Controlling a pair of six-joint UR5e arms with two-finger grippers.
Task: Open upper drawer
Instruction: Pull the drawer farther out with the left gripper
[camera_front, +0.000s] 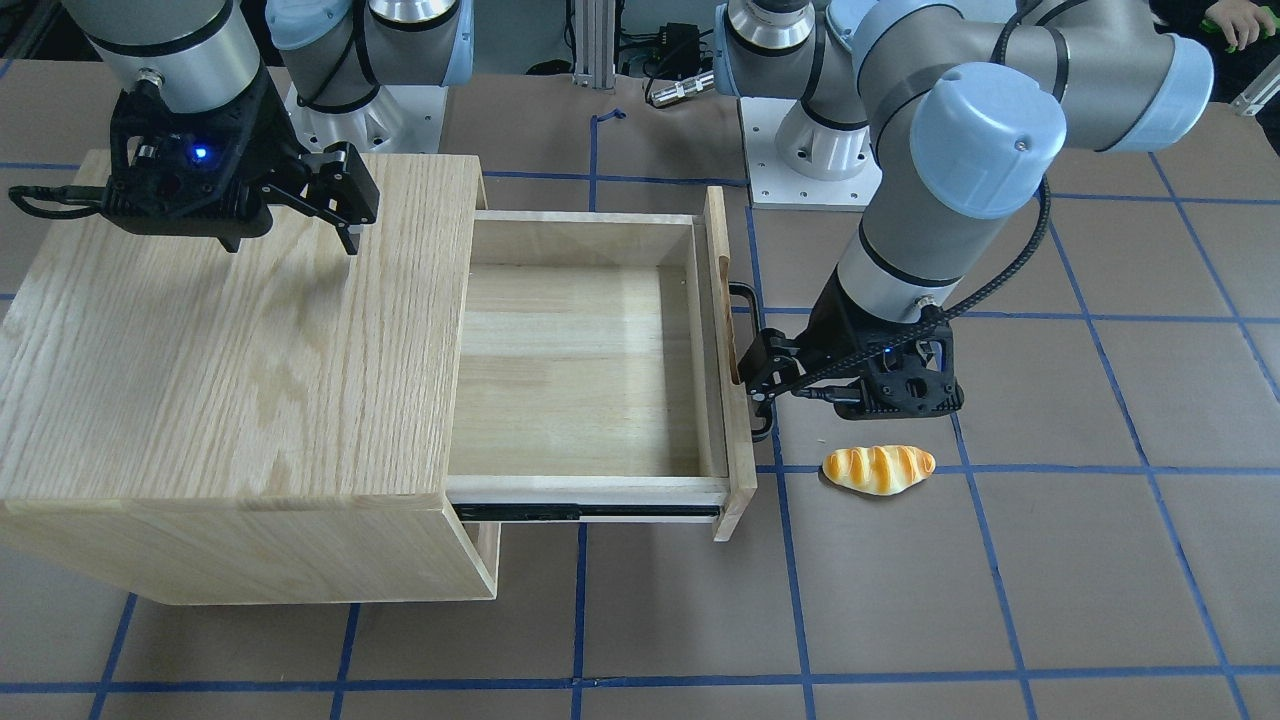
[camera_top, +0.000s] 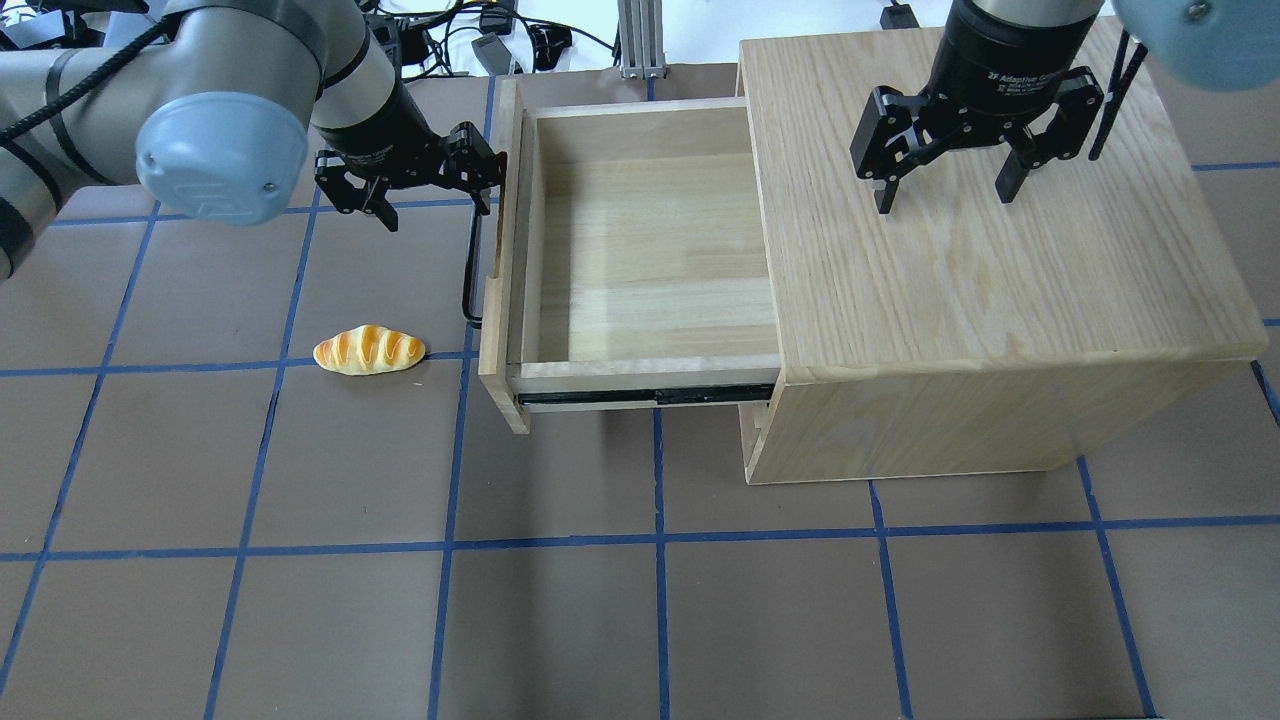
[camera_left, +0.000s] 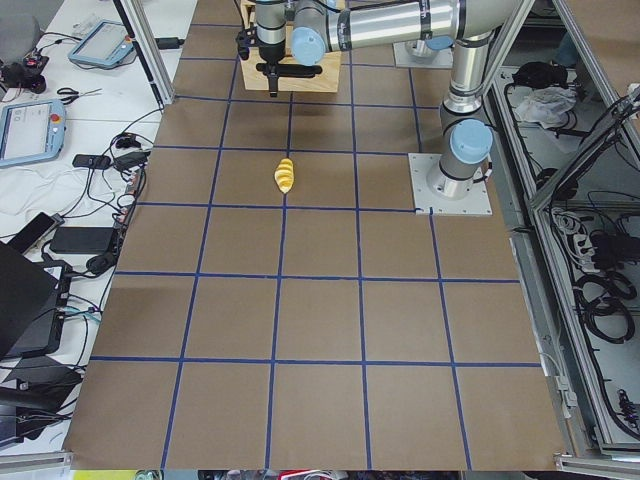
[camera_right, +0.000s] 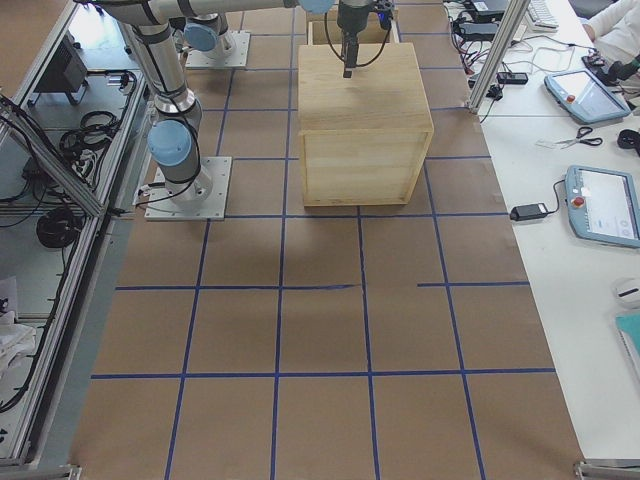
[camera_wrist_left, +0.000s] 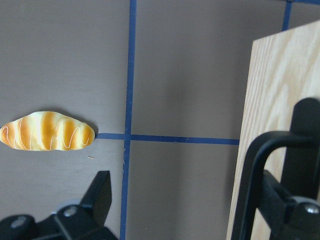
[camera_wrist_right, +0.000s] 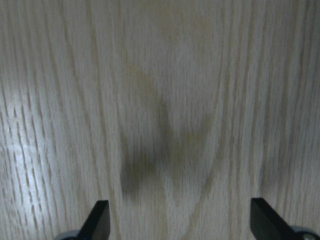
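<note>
The upper drawer stands pulled far out of the wooden cabinet, its pale plank floor bare; it also shows in the front view. Its black bar handle sits on the front panel. My left gripper is open beside the front panel, at the far end of the handle, which lies close to one finger. My right gripper is open and empty just above the cabinet top.
A toy bread roll lies on the brown mat left of the drawer front; it also shows in the left wrist view. Blue tape lines grid the mat. A closed lower drawer sits below the open one.
</note>
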